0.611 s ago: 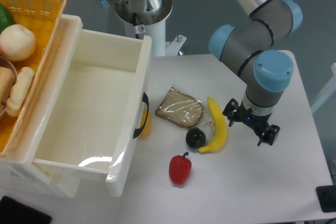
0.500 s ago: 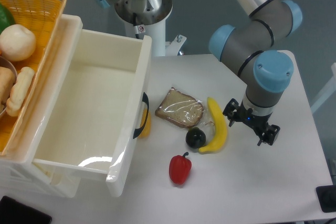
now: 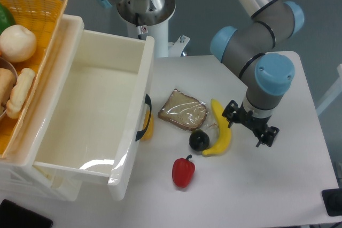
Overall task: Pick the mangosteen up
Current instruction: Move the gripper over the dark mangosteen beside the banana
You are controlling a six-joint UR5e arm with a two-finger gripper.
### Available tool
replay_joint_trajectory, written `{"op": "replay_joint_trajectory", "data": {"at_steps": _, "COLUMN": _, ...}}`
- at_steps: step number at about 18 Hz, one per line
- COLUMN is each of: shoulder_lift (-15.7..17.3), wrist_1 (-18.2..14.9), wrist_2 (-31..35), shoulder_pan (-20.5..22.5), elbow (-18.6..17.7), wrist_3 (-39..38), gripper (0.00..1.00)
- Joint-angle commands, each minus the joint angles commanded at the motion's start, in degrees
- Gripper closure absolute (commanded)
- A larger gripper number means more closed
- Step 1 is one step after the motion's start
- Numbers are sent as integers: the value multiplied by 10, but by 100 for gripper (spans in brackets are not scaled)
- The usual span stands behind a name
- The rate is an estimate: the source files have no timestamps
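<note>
The mangosteen (image 3: 199,140) is a small glossy near-black round fruit. It lies on the white table (image 3: 278,185), touching the inner curve of a yellow banana (image 3: 221,127). A red bell pepper (image 3: 183,171) lies just in front of it. My gripper (image 3: 249,126) hangs from the arm's wrist to the right of the banana, about a hand's width right of the mangosteen. It points down at the table and holds nothing. Its fingers are seen from above, and the wide-open gap between them shows.
A bagged slice of bread (image 3: 183,110) lies behind the mangosteen. A large white bin (image 3: 85,121) stands at the left with an orange object (image 3: 149,127) by its handle. A yellow basket (image 3: 37,30) with food sits on the bin's far left edge. The robot base (image 3: 144,4) stands behind.
The arm's wrist and gripper have shifted slightly left and up, closer to the banana. The fruits have not moved.
</note>
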Motion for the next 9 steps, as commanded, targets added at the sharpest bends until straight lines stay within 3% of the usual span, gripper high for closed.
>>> {"op": "replay_joint_trajectory", "data": {"at_steps": 2, "shoulder_lift": 18, "wrist_1": 0, "wrist_2": -23, "shoulder_pan": 0, "elbow": -19, "wrist_3": -1, "gripper": 0}}
{"op": "replay_joint_trajectory", "data": {"at_steps": 9, "shoulder_lift": 17, "wrist_1": 8, "wrist_2": -47, "shoulder_pan": -26, "elbow": -40, "wrist_3": -44, "gripper": 0}}
